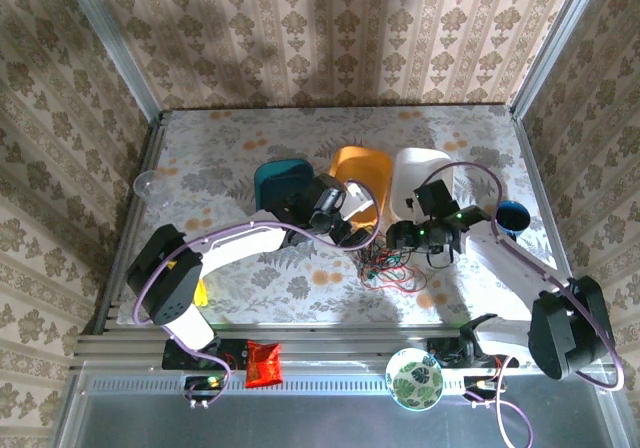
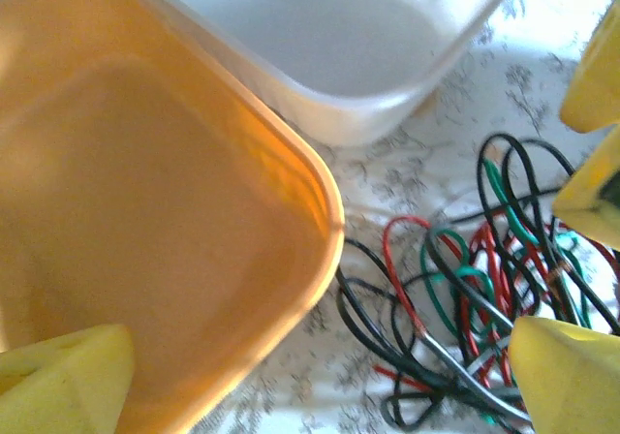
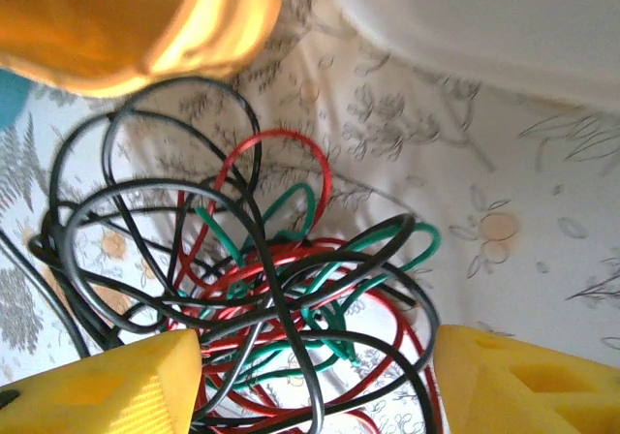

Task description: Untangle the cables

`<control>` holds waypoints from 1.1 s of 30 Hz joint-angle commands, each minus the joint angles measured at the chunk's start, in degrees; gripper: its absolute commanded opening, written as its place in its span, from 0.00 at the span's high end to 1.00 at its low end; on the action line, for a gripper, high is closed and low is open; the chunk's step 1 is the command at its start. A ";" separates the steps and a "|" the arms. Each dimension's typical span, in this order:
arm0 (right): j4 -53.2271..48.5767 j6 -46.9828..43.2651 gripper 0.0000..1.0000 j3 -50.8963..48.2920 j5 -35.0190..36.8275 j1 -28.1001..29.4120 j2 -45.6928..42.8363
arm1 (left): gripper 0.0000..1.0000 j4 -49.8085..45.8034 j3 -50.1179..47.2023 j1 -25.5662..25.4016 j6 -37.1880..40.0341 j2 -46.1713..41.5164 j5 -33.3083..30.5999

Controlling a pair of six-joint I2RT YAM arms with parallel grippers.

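Observation:
The cables point(image 1: 395, 270) lie in one tangle of red, black and green loops on the floral table, in front of the orange and white bins. In the right wrist view the red cable point(image 3: 291, 138), green cable point(image 3: 412, 232) and black cable point(image 3: 155, 93) cross over each other. My right gripper point(image 3: 315, 387) is open, with its yellow fingers either side of the tangle's near part. My left gripper point(image 2: 320, 386) is wide open just left of the cables point(image 2: 465, 298), over the orange bin's corner, holding nothing. In the top view the left gripper point(image 1: 352, 234) and right gripper point(image 1: 400, 238) nearly meet above the tangle.
A teal bin point(image 1: 283, 180), an orange bin point(image 1: 362, 171) and a white bin point(image 1: 415, 173) stand in a row behind the cables. A blue cup point(image 1: 512, 216) is at the right and a clear cup point(image 1: 147, 183) at the left. A red packet point(image 1: 263, 361) and a patterned bowl point(image 1: 415, 378) sit on the near rail.

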 commanded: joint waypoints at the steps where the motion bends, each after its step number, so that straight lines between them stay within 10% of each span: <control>1: -3.29 -1.82 0.34 1.43 -5.56 0.91 3.87 | 0.00 -6.94 -0.85 1.16 -3.45 -1.05 3.63; 16: 1.10 -6.18 0.68 12.71 -10.68 6.93 20.81 | 0.12 -14.34 2.13 4.43 -0.72 1.91 12.73; 22: -0.27 -6.94 0.65 17.21 -8.60 7.54 23.37 | 0.13 -15.81 3.98 5.21 0.61 5.13 13.46; 27: 0.48 -5.47 0.41 15.02 -5.64 7.07 19.89 | 0.17 -15.18 3.50 5.06 0.98 5.93 12.15; 33: -1.33 -5.70 0.42 12.43 -3.72 6.42 13.53 | 0.21 -14.92 3.27 3.89 1.98 6.57 10.04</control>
